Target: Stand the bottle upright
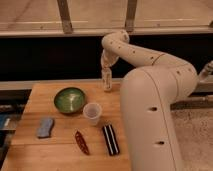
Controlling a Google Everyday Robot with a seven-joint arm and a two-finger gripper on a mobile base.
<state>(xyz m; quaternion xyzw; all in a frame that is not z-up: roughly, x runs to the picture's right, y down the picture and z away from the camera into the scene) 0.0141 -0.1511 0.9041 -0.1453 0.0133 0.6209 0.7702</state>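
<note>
My own arm [150, 60] and its broad pale body fill the right side of the view. They cover the wooden table [30, 150] on the side far from the green bowl [69, 99], so what lies there is hidden from me. The table's near edge is cut off at the bottom.

My gripper [106, 75] hangs pointing down, beyond the bowl and to its right, over the table's far edge. The bottle [107, 85] is right below it, slim and whitish, and it looks upright there. Its top merges with my gripper, so I cannot tell whether I am gripping it or merely touching it. I cannot make out its cap or label.

The bowl shows only its own green inside. The translucent cup [92, 112] stands upright just beside the bowl, nearer and to its right, and its contents are too hard to make out.

Nearer than the bowl and to its left lies a blue-grey sponge [45, 127]. Nearer than the bowl and a little right of it lies a dark red pepper-like thing [81, 142]. Just past that is a black bar with white stripes [111, 139].
</note>
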